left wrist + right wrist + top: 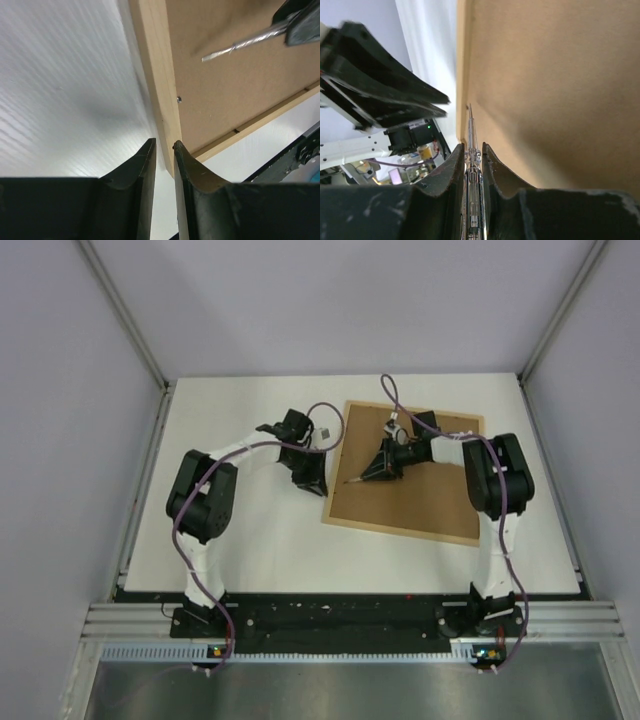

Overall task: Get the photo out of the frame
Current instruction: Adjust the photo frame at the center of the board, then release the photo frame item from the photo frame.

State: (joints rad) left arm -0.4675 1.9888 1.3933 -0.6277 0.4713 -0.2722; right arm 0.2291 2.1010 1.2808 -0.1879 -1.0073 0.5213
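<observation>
Frame (400,532) lay face-down on the table (260,540), backing board (425,502) up, photo presumably beneath. My right end effector (366,478) pinched a thin metal tool (471,145), tip aimed toward the rail (159,75) beside my left end effector (165,145), which hung narrowly spread, empty.

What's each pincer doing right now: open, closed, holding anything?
Left pincer: slightly open, narrow gap, holding nothing.
Right pincer: closed on a thin metal tool.
</observation>
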